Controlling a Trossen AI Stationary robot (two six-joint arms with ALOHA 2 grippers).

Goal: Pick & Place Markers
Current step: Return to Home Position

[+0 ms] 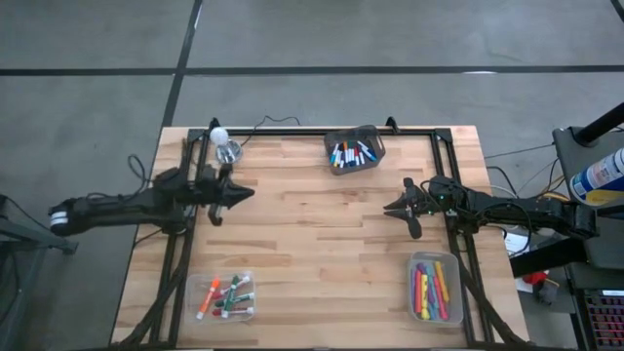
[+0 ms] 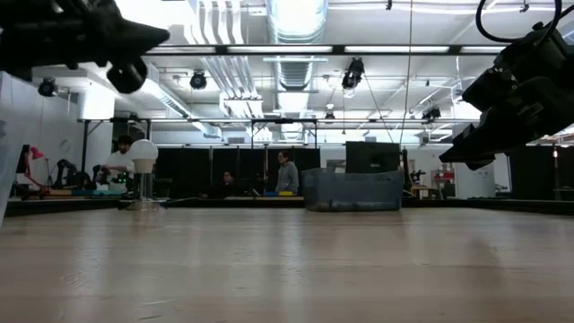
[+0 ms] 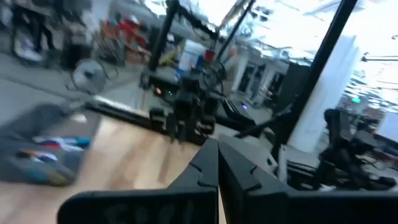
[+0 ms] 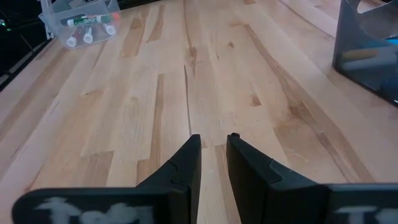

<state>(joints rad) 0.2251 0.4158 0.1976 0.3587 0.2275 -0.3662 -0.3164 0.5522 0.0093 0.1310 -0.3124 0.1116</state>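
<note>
**Both arms raised and empty, markers in three containers**

High view: I see markers (image 1: 349,154), white, blue and red, heaped in the dark mesh bin (image 1: 378,146) at the far edge of the tabletop (image 1: 312,234). White-bodied ones with coloured caps lie in the near-left clear tray (image 1: 200,281). Yellow, pink, orange, blue and purple ones fill the near-right clear tray (image 1: 434,257). The left end effector (image 1: 244,193) points inward from the left and the right end effector (image 1: 395,208) from the right. They are well apart, with neither near a marker.

Low view: both arms hang clear above the tabletop, with the bin (image 2: 354,190) far behind.

Left wrist view: the fingers (image 3: 202,165) are pressed together and empty.

Right wrist view: the fingers (image 4: 186,162) stand parted by a narrow gap over bare wood, holding nothing. The near-left tray (image 4: 53,18) lies ahead.
</note>
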